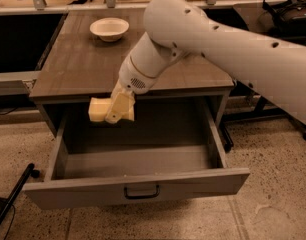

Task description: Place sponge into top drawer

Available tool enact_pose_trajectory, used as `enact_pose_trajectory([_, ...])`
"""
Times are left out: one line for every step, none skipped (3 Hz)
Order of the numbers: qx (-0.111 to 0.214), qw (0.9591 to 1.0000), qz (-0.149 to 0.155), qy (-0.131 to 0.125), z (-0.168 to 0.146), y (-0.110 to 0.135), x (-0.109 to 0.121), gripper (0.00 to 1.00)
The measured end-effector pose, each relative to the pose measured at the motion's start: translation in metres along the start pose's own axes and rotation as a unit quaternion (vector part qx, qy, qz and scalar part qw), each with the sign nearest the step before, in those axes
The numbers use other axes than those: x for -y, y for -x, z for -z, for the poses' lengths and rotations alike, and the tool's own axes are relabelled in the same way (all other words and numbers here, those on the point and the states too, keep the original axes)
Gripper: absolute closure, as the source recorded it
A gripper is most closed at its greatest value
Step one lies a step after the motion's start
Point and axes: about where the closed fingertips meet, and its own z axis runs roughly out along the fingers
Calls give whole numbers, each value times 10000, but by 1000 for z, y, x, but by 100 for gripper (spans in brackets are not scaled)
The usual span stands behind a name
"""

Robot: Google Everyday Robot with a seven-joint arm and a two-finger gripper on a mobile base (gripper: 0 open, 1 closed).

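Claw [119, 108] clamped on sponge [98, 109], above open top drawer [143, 161] (just off tabletop [83, 64] edge), positioned for release.

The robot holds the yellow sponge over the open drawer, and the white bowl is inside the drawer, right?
No. The camera view shows the white bowl on the tabletop, not inside the top drawer. The gripper does hold the sponge over the open drawer.

The dark wooden bench [83, 69] carries a white bowl [109, 29] near its back left corner. Just off its front edge, the pincer [119, 108] hangs over the open top drawer [143, 186], clasping the sponge [97, 110].
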Motion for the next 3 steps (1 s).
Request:
enact_pose_trajectory([-185,9992,-343,-15,-19,-26,-16,100])
enact_pose_trajectory([-355,9969,-678,-208,-33,-50,-22,100])
enact_pose_trajectory([-551,9918,-1010,-565,-45,-72,-21,100])
